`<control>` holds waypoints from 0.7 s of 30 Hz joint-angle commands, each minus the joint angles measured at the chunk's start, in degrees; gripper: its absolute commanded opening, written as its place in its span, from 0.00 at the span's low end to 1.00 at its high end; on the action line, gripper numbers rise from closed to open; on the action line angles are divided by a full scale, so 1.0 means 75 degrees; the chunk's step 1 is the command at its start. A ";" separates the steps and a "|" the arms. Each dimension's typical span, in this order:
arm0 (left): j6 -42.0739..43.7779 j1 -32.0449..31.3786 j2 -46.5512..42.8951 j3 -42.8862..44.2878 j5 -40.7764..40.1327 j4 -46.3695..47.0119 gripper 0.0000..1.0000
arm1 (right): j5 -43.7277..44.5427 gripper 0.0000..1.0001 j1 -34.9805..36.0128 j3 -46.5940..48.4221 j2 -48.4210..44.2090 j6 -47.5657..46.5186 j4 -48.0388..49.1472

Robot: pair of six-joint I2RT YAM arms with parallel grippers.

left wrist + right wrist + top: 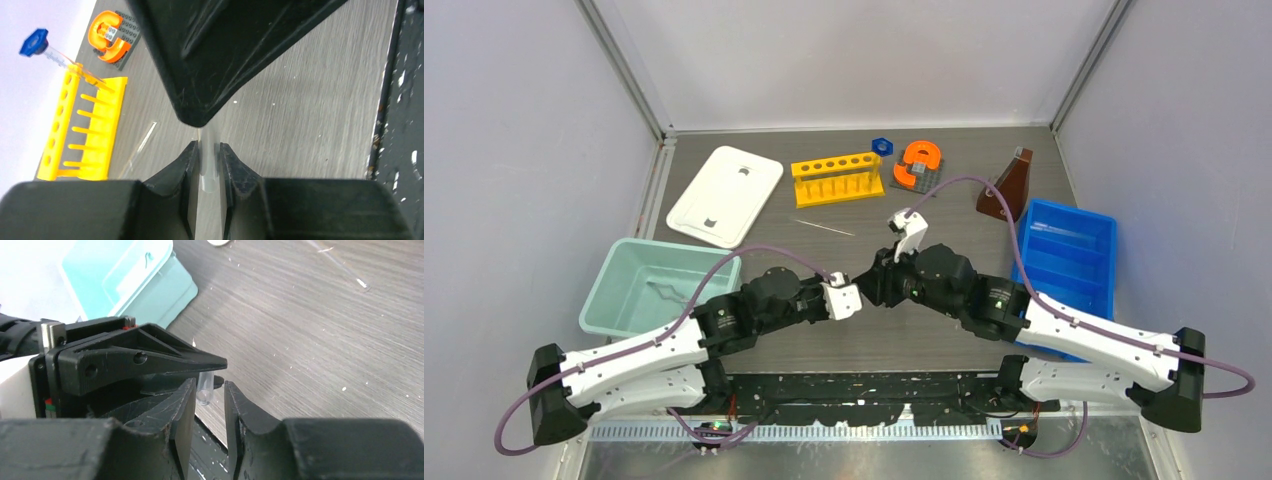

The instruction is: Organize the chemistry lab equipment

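Note:
My left gripper (860,298) is shut on a short clear tube (209,167) above mid-table. My right gripper (876,283) meets it tip to tip. Its jaws (209,390) stand a little apart around the tube's rounded end (205,392), with a gap on the right side. The yellow six-hole rack (836,178) stands at the back and holds a tube with a blue hexagonal cap (882,146). The thin clear rod (822,227) lies in front of the rack. The brown cone-shaped flask (1009,187) stands at the back right. Wire tongs (664,292) lie in the teal bin. No white triangle shows.
A teal bin (614,270) sits at the left and a blue bin (1084,235) at the right. A white tray lid (725,195) lies at the back left. The orange horseshoe piece on its grey base (919,163) sits beside the rack.

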 commanded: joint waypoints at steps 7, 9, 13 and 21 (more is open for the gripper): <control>-0.2875 -0.0037 -0.0138 -0.0101 -0.0170 0.1299 0.15 | 0.0994 0.39 -0.0010 -0.0480 -0.0831 0.0206 0.1346; -0.3033 -0.0035 -0.0145 -0.0058 -0.0250 0.1268 0.15 | 0.0949 0.39 -0.0010 -0.0451 -0.0798 0.0221 0.1353; -0.3189 -0.0044 -0.0163 -0.0016 -0.0341 0.1241 0.15 | 0.0745 0.39 -0.0010 -0.0423 -0.0645 0.0271 0.1386; -0.3555 -0.0037 -0.0016 0.0209 -0.0836 0.0855 0.16 | 0.0522 0.40 -0.0010 -0.0472 -0.0530 0.0386 0.1432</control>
